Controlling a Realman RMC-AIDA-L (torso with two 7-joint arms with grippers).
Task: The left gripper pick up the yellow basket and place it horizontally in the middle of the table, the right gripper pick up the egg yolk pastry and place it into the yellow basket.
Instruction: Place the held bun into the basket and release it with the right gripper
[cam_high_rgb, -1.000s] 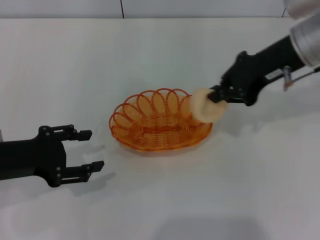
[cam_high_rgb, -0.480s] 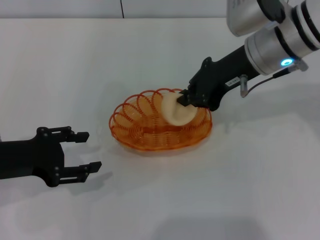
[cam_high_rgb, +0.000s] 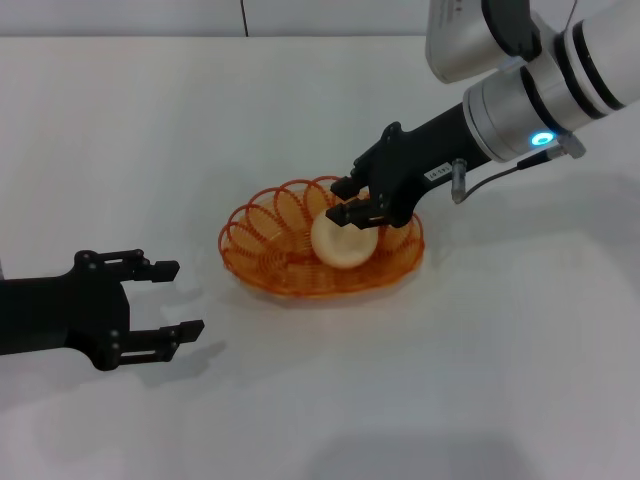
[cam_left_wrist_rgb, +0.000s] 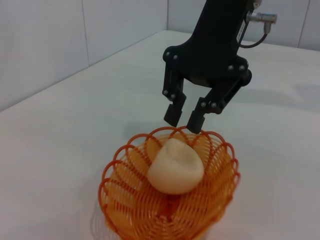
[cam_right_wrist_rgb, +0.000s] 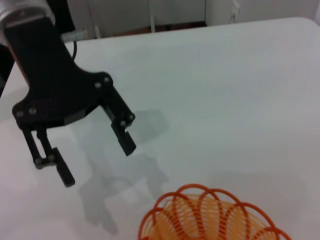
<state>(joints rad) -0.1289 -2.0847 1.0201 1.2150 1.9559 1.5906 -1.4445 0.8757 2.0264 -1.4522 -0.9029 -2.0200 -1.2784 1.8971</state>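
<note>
A white table (cam_high_rgb: 300, 110) is spreading across the whole scene, carrying the work at its middle. Reaching in from the far right, the robot's right arm (cam_high_rgb: 520, 95), silver-white with a lit ring, is angling down toward the table's centre. The yellow basket (cam_high_rgb: 262, 248) is sitting flat on the table near the middle, its looped wire rim facing up. The left gripper (cam_high_rgb: 180, 298) is hovering low over the table to the basket's left, well apart from it, its two black fingers spread wide and holding nothing; the right wrist view is showing the same claw (cam_right_wrist_rgb: 95, 160) with its fingers parted above bare tabletop. The right gripper (cam_high_rgb: 354, 200) is hanging just over the basket, its fingers parted; in the left wrist view the claw (cam_left_wrist_rgb: 184, 118) is showing its tips standing just above the pastry with a gap between them, gripping nothing. The egg yolk pastry (cam_high_rgb: 344, 242) is lying inside the basket, resting on the woven wire base toward its right side, directly below the fingertips.
</note>
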